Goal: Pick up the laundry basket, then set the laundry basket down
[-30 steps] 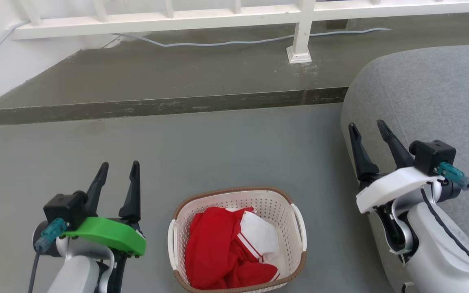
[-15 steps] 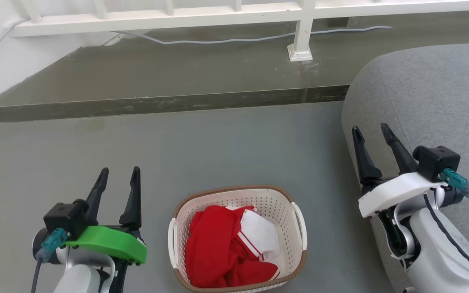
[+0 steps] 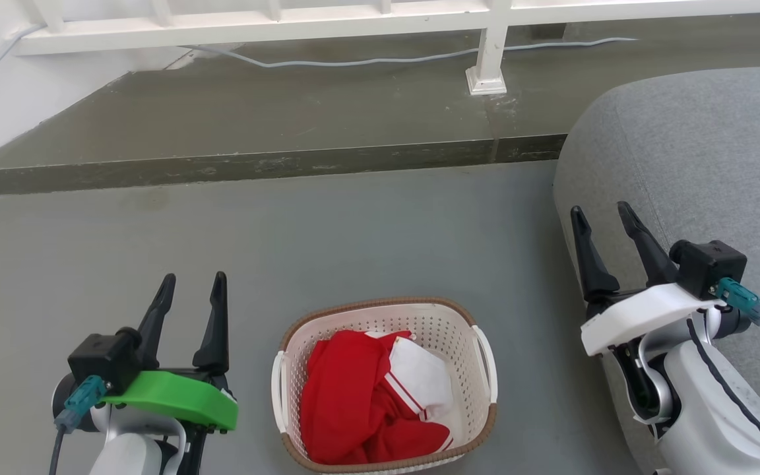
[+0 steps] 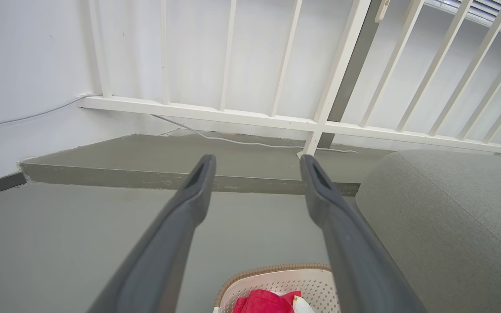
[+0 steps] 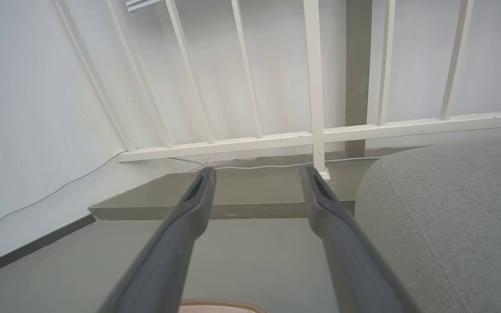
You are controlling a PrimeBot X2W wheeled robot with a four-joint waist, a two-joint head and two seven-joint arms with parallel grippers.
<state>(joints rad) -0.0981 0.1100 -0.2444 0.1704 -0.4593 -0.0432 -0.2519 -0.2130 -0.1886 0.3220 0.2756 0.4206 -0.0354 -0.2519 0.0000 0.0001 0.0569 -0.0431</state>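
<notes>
The left gripper (image 3: 193,282) holds its dark fingers parted, empty, over bare grey floor (image 3: 353,231); the cream-white perforated plastic laundry basket (image 3: 380,305) with brown woven-look rim sits on that floor between both arms, touching neither, red-and-white cloth (image 3: 353,396) inside; the right gripper (image 3: 601,214), likewise parted and empty, hangs by the rounded edge of the grey fabric sofa (image 3: 696,145).

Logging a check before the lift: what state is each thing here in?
laundry basket: upright on the floor, ungripped, loaded.
red and white garment: crumpled inside the laundry basket.
left gripper: open, empty.
right gripper: open, empty, by the grey sofa.
</notes>
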